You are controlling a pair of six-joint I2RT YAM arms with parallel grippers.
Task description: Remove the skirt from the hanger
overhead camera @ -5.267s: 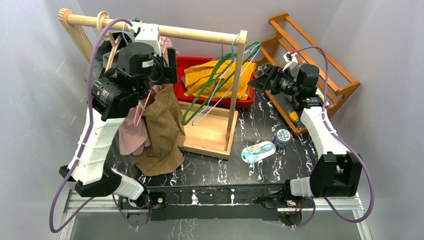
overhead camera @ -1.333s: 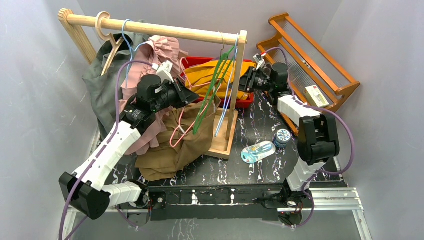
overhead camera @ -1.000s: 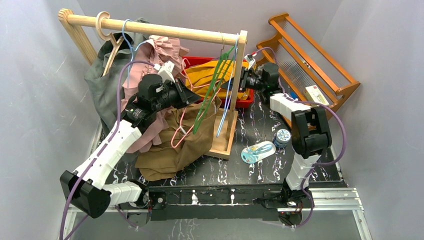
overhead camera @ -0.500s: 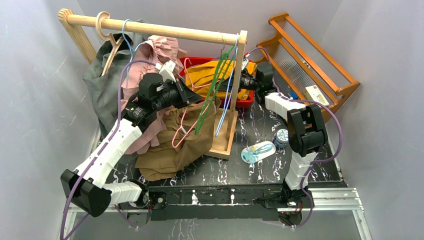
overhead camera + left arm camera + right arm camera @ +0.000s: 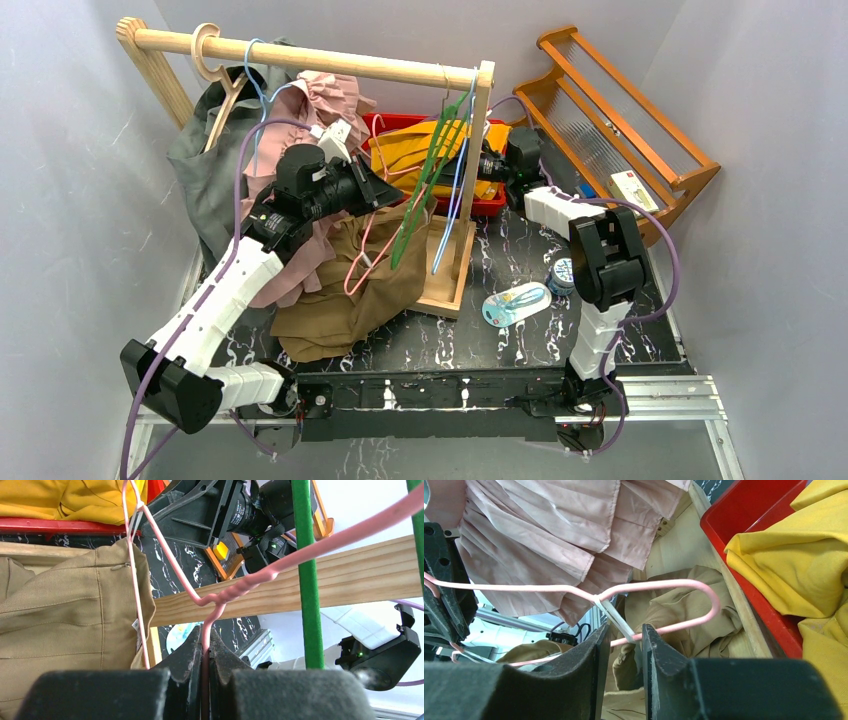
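The tan skirt (image 5: 340, 290) slumps from a pink wire hanger (image 5: 372, 225) onto the table under the rail. My left gripper (image 5: 395, 190) is shut on the hanger's pink wire (image 5: 240, 587), which runs up from between its fingertips (image 5: 206, 635); the skirt's waistband (image 5: 65, 615) hangs to the left. My right gripper (image 5: 470, 168) reaches in from the right past the rack post. In the right wrist view its jaws (image 5: 624, 630) stand a little apart, with the hanger's end (image 5: 674, 585) and a white loop (image 5: 616, 617) crossing the gap, and skirt cloth (image 5: 674, 615) behind.
Wooden rail (image 5: 310, 60) and post (image 5: 472, 170) carry a green hanger (image 5: 425, 190), a blue hanger (image 5: 455, 200), a pink ruffled garment (image 5: 320, 100) and a grey one (image 5: 205, 170). Red bin (image 5: 490, 205) holds yellow cloth (image 5: 804, 570). Wooden rack (image 5: 630, 110), pouch (image 5: 515, 303) and tape roll (image 5: 562, 272) lie right.
The right gripper has slid left past the rack post to the hanger's end and its jaws have narrowed. The left gripper has moved lower and closed on the hanger's wire.
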